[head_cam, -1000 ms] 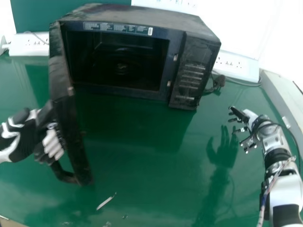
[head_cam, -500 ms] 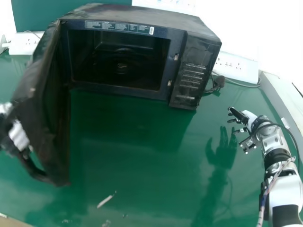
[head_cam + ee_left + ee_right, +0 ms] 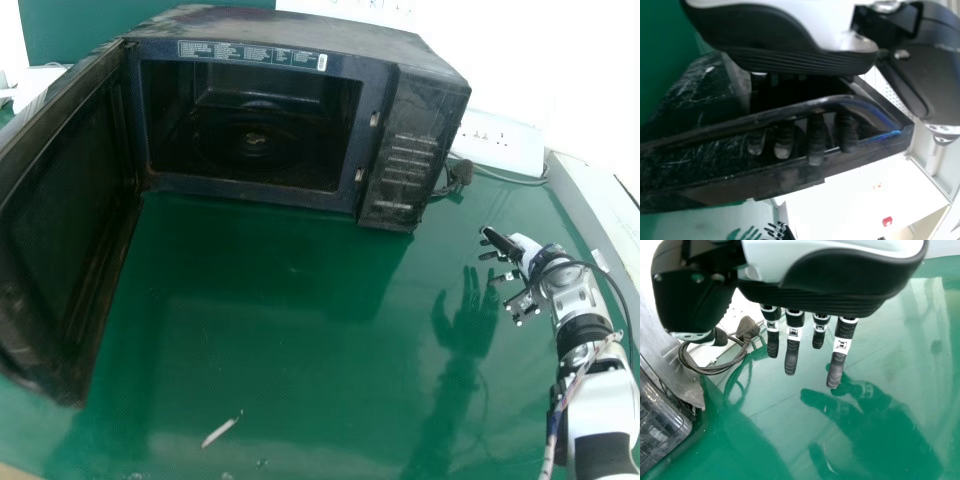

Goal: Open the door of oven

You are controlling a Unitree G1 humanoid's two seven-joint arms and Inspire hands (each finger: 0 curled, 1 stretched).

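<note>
Head view: boxy black oven [image 3: 310,28], shell smudged and dull, its flat rectangular black door [image 3: 60,215] swung wide, well apart from the right hand [image 3: 527,251], whose fingers extend loosely over the glossy green tabletop [image 3: 300,350], holding nothing. Left wrist view: the left hand's [image 3: 790,52] fingers are bent in behind the curved, shiny black handle [image 3: 790,111], grasping it, scratched door surface around the fingertips. Head view adds the dark open cavity [image 3: 250,130]; right wrist view details a dark plug [image 3: 746,328] and looped cable near the right fingers.
</note>
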